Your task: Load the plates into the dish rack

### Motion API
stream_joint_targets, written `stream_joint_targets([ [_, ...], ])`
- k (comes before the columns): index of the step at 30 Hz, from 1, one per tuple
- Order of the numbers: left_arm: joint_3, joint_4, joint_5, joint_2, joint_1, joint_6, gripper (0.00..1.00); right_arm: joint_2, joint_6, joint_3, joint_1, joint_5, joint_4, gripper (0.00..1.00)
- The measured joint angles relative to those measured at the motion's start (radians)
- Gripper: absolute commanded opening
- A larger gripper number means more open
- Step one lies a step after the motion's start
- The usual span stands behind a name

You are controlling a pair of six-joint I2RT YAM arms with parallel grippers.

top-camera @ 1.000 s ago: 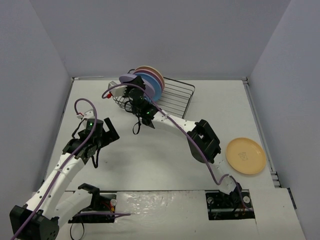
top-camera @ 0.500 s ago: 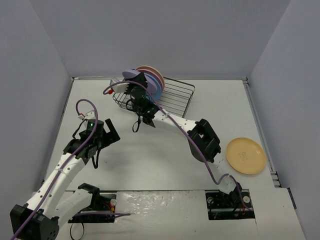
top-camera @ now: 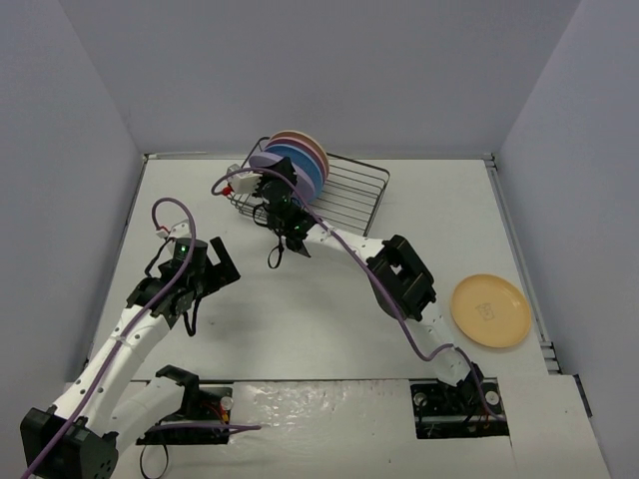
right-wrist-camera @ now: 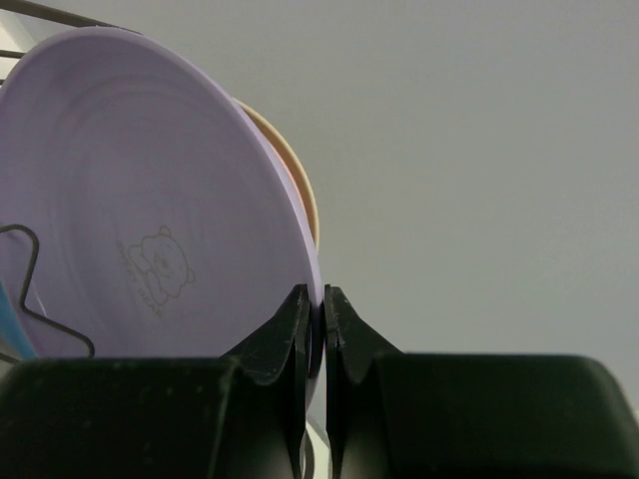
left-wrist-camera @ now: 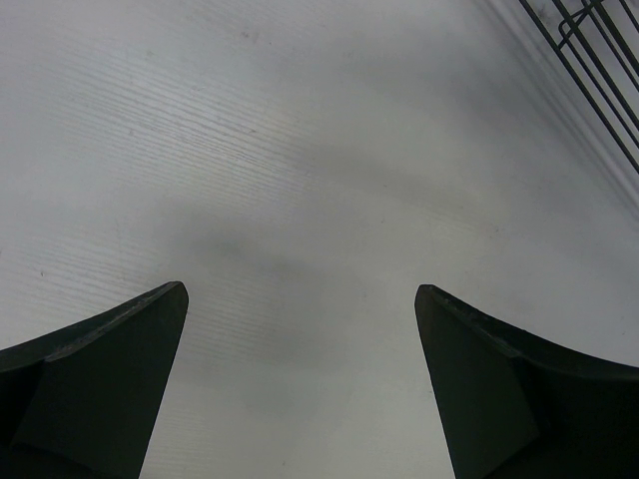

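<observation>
The dark wire dish rack [top-camera: 349, 195] stands at the back of the table. A cream plate [top-camera: 294, 136], a pink plate [top-camera: 312, 150] and a blue plate [top-camera: 300, 166] stand on edge in its left end. My right gripper [top-camera: 275, 182] is shut on the rim of the lilac plate [top-camera: 263, 160], held upright at the rack's left end beside the blue plate. In the right wrist view the gripper [right-wrist-camera: 321, 299] pinches the lilac plate [right-wrist-camera: 150, 200]. The orange-yellow plate [top-camera: 490, 310] lies flat at the right. My left gripper [top-camera: 215, 261] is open and empty over the table [left-wrist-camera: 300, 294].
A rack wire divider [right-wrist-camera: 40, 299] crosses in front of the lilac plate, and a peach plate edge [right-wrist-camera: 303, 195] shows behind it. A corner of the rack [left-wrist-camera: 599, 60] shows at the top right of the left wrist view. White walls enclose the table [top-camera: 300, 329].
</observation>
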Motion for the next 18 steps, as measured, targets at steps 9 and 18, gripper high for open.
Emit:
stream_joint_targets([
  [9, -0.001, 0.0, 0.0, 0.0, 0.0, 0.0, 0.97, 0.01, 0.047, -0.029, -0.003, 0.008, 0.001, 0.17],
  [18, -0.008, 0.001, 0.005, 0.0, 0.0, 0.0, 0.97, 0.01, 0.074, -0.03, -0.016, 0.032, 0.021, 0.71],
])
